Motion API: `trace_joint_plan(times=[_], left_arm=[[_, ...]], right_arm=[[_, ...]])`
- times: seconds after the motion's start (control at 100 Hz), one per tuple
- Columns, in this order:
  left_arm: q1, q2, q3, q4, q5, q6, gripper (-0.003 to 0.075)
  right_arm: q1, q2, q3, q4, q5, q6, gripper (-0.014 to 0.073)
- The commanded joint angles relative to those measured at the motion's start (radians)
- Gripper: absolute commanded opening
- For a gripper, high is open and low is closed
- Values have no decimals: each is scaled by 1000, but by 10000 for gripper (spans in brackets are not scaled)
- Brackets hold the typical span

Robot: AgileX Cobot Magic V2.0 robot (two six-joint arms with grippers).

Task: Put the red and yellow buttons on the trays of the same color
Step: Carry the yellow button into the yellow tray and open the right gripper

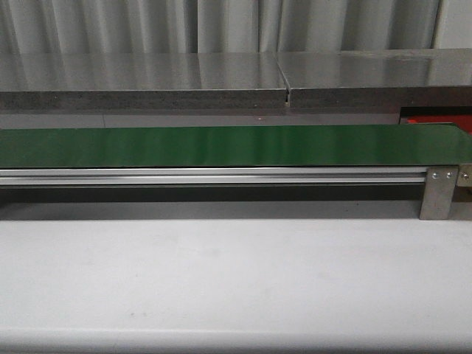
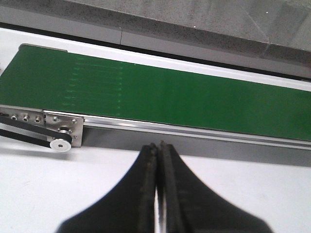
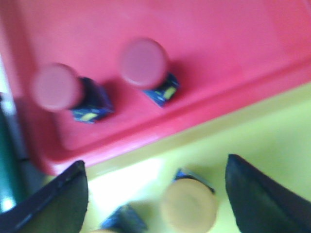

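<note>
In the right wrist view, two red buttons (image 3: 56,87) (image 3: 144,63) with dark blue bases stand on the red tray (image 3: 218,58). Beside it lies the yellow tray (image 3: 272,141). A yellow button (image 3: 188,206) stands on it between the fingers of my open right gripper (image 3: 155,165), and neither finger presses it. The blue base of a second button (image 3: 121,221) shows at the frame's edge. My left gripper (image 2: 158,145) is shut on nothing, over the white table just before the belt. The front view shows only a corner of the red tray (image 1: 435,120) and no gripper.
A long green conveyor belt (image 1: 221,145) on an aluminium rail runs across the table, with a metal bracket (image 1: 439,193) at its right end and a pulley (image 2: 60,144) at its left end. A grey counter (image 1: 221,77) stands behind it, and white tabletop (image 1: 221,280) lies in front.
</note>
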Motion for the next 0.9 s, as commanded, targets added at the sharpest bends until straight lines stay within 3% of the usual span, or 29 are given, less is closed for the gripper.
trace_joint_plan(times=[0.0, 0.19, 0.44, 0.77, 0.89], left_arm=[[-8, 1, -28, -20, -70, -1, -19], [-8, 1, -28, -20, -70, -1, -19], [-8, 1, -28, -20, -70, -1, -19], [-8, 1, -28, -20, -70, -1, -19], [-8, 1, -28, -20, -70, -1, -19]], right_arm=[[43, -127, -26, 32, -26, -31, 584], [173, -303, 20, 34, -49, -81, 584], [328, -563, 195, 34, -107, -114, 584], [360, -909, 495, 34, -75, -114, 577], [360, -1015, 590, 34, -63, -114, 483]])
